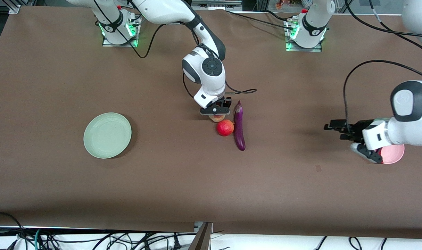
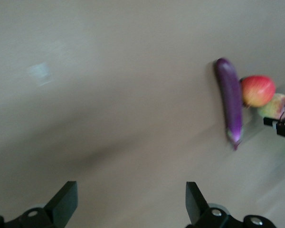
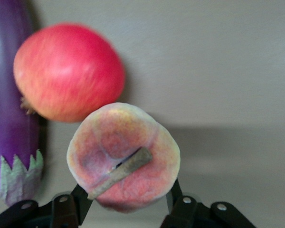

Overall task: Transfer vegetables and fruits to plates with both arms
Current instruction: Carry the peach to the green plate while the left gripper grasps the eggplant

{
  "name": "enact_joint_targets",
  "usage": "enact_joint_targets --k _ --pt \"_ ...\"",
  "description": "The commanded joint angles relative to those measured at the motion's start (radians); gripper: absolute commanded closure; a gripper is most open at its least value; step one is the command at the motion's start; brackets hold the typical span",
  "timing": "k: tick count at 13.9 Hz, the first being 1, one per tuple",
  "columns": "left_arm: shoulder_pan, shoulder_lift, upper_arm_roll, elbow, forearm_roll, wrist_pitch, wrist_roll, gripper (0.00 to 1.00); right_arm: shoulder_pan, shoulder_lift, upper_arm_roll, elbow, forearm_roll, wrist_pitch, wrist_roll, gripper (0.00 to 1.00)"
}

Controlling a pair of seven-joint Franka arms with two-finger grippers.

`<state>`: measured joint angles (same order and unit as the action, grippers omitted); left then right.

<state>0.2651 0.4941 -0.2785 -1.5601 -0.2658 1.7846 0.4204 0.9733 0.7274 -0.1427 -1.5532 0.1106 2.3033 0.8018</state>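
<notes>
The yellow-orange peach (image 1: pixel 216 118) rests on the table's middle, and my right gripper (image 1: pixel 215 111) is down over it, fingers closed on its sides. In the right wrist view the peach (image 3: pixel 123 156) fills the gap of my right gripper (image 3: pixel 126 194). The red pomegranate-like fruit (image 1: pixel 225 127) touches the peach, nearer the front camera. The purple eggplant (image 1: pixel 239 126) lies beside both. My left gripper (image 1: pixel 369 156) hangs open and empty over the pink plate's (image 1: pixel 395 154) edge; its wrist view shows my left gripper (image 2: pixel 131 199) above bare table. The green plate (image 1: pixel 107 135) is empty. The chili pepper is mostly hidden on the pink plate.
The brown table (image 1: pixel 183 180) has the green plate at the right arm's end and the pink plate at the left arm's end. The left arm hides most of the pink plate. Cables hang along the table's front edge (image 1: pixel 92 239).
</notes>
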Motion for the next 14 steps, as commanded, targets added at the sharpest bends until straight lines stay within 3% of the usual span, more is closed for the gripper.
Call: enact_joint_targets --k 1,4,10,14 --pt "-0.084 0.007 -0.013 -0.021 -0.020 0.042 -0.081 0.00 -0.002 -0.098 -0.041 -0.021 0.001 -0.131 -0.064 1.00" --pt "-0.208 0.006 -0.013 -0.086 -0.017 0.126 -0.153 0.00 -0.054 -0.154 -0.063 -0.042 0.004 -0.209 -0.153 1.00" --pt "-0.449 -0.074 -0.018 -0.418 -0.003 0.586 -0.478 0.00 -0.157 -0.266 -0.211 -0.183 0.030 -0.205 -0.464 1.00" --pt "-0.567 -0.039 -0.018 -0.531 -0.003 0.838 -0.545 0.00 -0.179 -0.419 -0.368 -0.403 0.032 -0.182 -0.697 1.00"
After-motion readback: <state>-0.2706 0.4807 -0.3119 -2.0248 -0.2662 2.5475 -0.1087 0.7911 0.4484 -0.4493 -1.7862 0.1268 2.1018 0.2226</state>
